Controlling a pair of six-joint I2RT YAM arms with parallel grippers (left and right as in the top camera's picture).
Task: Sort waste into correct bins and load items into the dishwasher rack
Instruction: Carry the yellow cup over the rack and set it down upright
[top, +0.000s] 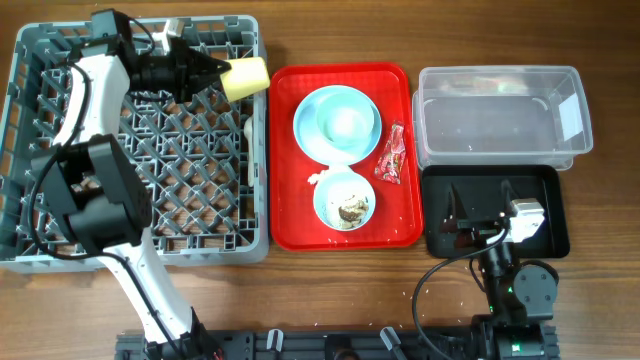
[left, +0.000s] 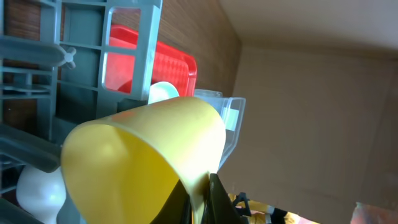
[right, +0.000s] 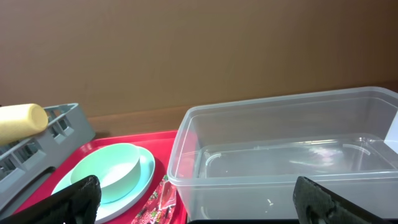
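The left gripper (top: 213, 72) is clamping the rim of the yellow cup (top: 247, 77), holding it on its side over the dishwasher rack's (top: 130, 255) right edge. The right gripper (right: 196, 196) is hanging with jaws spread wide above the black tray (top: 545, 235), which is lying just beside the clear tub (top: 500, 125). The red tray (top: 290, 225) is carrying a plate (top: 308, 140) with a bowl (top: 347, 122) on it, a dish of food scraps (top: 343, 203) and the red wrapper (top: 391, 156).

You're at a robot test bench, prob. a lab, not a real kitchen: wood-grain table (top: 330, 295) w/ left arm (top: 95, 90) & right arm (top: 515, 290) on a rail (top: 330, 348) at its front edge, plain brown backdrop (right: 186, 56), dishwasher rack (top: 140, 255) & red tray (top: 290, 235) set on the tabletop.
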